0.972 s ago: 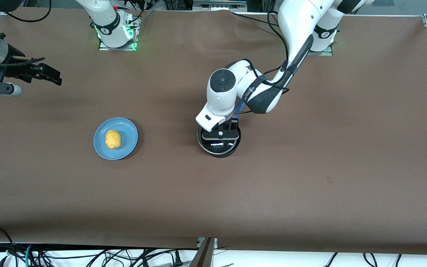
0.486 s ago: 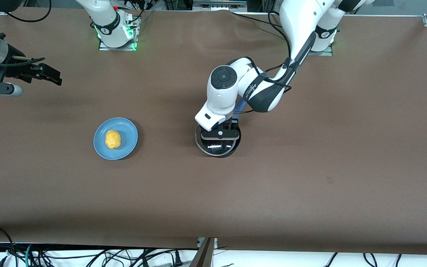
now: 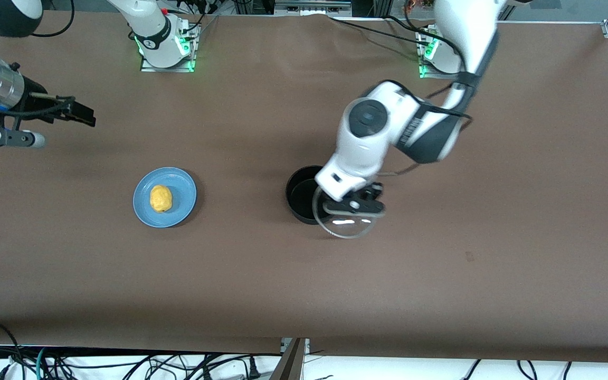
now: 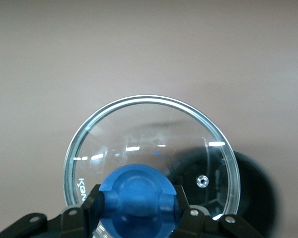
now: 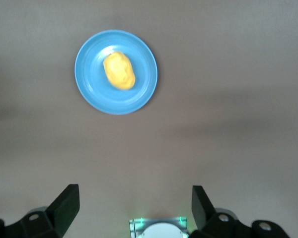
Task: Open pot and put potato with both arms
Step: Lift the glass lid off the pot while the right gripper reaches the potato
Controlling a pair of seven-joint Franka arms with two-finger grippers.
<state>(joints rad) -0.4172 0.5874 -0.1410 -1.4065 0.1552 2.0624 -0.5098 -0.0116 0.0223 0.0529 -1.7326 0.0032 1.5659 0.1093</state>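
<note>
Lifted off since half a second ago, the glass lid [image 3: 347, 220] now hangs in the air partly over the pot's rim on the side toward the left arm's end of the table, where earlier it sat closed on the pot [image 3: 302, 195]. The left arm has swung the same way, its white wrist now over the pot's edge instead of its middle. The right arm has shifted only slightly.

The pot stands open on the brown table [image 3: 494, 237], its dark inside bare. The pot serves as landmark: the blue plate [image 3: 177, 211] lies well apart from it toward the right arm's end, about as near to the front camera as the pot, and the potato [image 3: 160, 198] rests on that plate, near its middle. Bare cloth lies between plate and pot. The left arm's forearm covers the pot's handle side, so the handle does not show.

The left gripper [image 3: 354, 207] points down over the table just beside the pot, its fingers [image 4: 186, 210] clamped on the lid's blue knob [image 4: 137, 193]; the lid hangs level. Through the glass the pot [image 4: 248, 198] shows dark below.

The right gripper [image 3: 74, 112] waits high, well apart from the pot at the right arm's end, its fingers [image 5: 67, 203] spread wide with nothing between them; its wrist view looks down on the plate [image 5: 89, 84] and potato [image 5: 119, 71].
</note>
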